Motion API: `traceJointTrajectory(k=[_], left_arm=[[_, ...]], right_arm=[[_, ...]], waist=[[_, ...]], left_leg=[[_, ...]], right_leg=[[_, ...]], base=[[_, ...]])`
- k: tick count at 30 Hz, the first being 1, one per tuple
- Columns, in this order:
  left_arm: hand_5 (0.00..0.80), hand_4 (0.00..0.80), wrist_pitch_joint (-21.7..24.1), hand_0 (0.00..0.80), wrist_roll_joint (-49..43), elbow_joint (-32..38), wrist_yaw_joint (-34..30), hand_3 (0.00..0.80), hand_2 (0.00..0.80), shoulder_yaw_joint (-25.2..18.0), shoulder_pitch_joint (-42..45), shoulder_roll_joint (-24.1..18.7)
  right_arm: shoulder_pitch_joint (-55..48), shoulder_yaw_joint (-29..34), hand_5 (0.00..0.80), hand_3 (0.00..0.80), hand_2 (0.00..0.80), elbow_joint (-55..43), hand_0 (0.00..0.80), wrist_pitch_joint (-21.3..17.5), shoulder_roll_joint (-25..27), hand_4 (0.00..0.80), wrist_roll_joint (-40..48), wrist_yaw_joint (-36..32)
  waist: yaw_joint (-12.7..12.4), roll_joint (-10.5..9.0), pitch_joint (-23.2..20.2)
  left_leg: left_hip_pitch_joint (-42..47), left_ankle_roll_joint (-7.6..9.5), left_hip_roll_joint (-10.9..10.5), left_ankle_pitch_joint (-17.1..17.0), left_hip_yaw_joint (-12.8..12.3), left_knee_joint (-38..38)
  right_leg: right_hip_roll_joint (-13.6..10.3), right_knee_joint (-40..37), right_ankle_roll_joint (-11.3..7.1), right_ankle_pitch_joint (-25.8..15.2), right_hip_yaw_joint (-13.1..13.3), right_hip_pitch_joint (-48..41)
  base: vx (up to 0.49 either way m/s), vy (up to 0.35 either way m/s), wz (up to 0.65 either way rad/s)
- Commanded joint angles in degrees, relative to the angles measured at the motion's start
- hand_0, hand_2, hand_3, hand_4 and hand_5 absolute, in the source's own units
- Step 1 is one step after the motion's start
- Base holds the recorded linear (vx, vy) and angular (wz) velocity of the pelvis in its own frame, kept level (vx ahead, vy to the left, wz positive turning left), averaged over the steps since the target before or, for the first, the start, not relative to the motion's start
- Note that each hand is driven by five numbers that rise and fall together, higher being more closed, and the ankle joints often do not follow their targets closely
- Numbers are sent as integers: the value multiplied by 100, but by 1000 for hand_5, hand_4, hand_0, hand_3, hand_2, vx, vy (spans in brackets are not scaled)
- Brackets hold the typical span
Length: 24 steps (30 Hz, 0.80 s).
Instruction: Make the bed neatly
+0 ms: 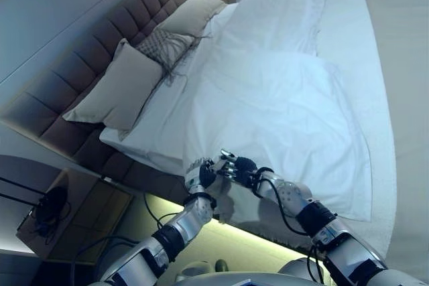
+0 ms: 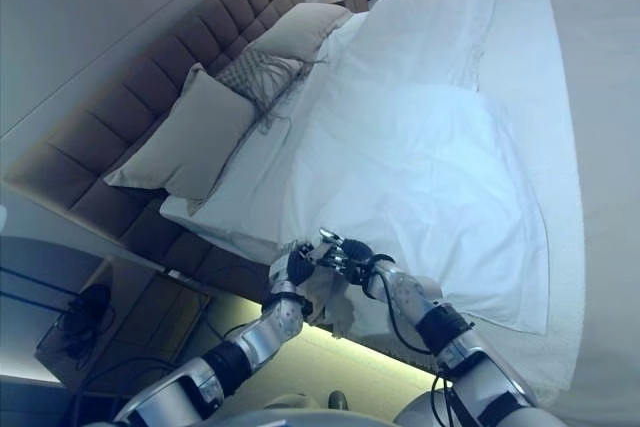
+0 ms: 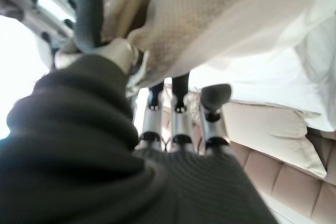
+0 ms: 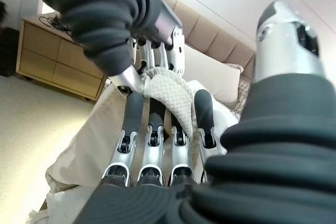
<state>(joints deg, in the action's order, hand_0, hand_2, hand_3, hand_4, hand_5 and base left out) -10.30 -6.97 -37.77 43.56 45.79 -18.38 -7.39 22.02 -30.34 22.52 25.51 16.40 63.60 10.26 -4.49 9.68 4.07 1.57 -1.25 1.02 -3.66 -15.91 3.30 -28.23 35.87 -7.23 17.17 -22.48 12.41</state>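
The bed has a white duvet (image 1: 281, 112) spread over it, rumpled, with its near edge hanging off the side. A cream textured blanket (image 4: 168, 95) hangs at that edge (image 1: 224, 209). My left hand (image 1: 200, 175) and right hand (image 1: 238, 167) meet at the blanket's corner by the bed's near side. In the right wrist view the cloth lies against my open right fingers (image 4: 152, 129), and my left hand (image 4: 131, 24) grips it from the other side. The left wrist view shows the same corner (image 3: 173, 30) at my left fingertips (image 3: 178, 90).
A beige pillow (image 1: 120, 88), a patterned cushion (image 1: 167, 45) and another pillow (image 1: 194, 15) lean on the padded headboard (image 1: 80, 65). A beige bedspread (image 1: 402, 98) covers the foot end. A wooden nightstand (image 1: 74, 222) with a dark object (image 1: 47, 209) stands beside the bed.
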Motion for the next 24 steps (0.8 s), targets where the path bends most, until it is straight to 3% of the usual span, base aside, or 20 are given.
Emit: traceJointTrajectory(k=[1, 17, 24], left_arm=[[800, 800, 360, 800, -227, -131, 292, 800, 800, -327, -563, 219], [800, 800, -160, 800, -409, -263, 589, 800, 800, -1232, -211, -432], [800, 800, -389, 800, -443, -443, 639, 800, 800, -1886, 75, -891]], right_arm=[[320, -171, 0, 0, 0, -385, 0, 113, -538, 0, 214, -331], [-549, 73, 0, 0, 0, -1010, 0, 656, -107, 0, 114, -1058], [-1125, 297, 0, 0, 0, -1345, 0, 416, 123, 0, 128, -1123]], waist=[[76, -230, 121], [230, -166, -124], [246, -212, -256]], left_leg=[[-106, -333, 106, -384, -69, -360], [248, -370, 97, -360, -102, -541], [393, -381, 134, -366, -73, -646]], right_leg=[[-139, -3077, -653, -2852, -353, -1141], [-169, -2975, -629, -2617, -423, -1440], [-143, -2953, -613, -2535, -447, -1590]], base=[[0, 0, 0], [7, 8, -5], [11, -20, -2]])
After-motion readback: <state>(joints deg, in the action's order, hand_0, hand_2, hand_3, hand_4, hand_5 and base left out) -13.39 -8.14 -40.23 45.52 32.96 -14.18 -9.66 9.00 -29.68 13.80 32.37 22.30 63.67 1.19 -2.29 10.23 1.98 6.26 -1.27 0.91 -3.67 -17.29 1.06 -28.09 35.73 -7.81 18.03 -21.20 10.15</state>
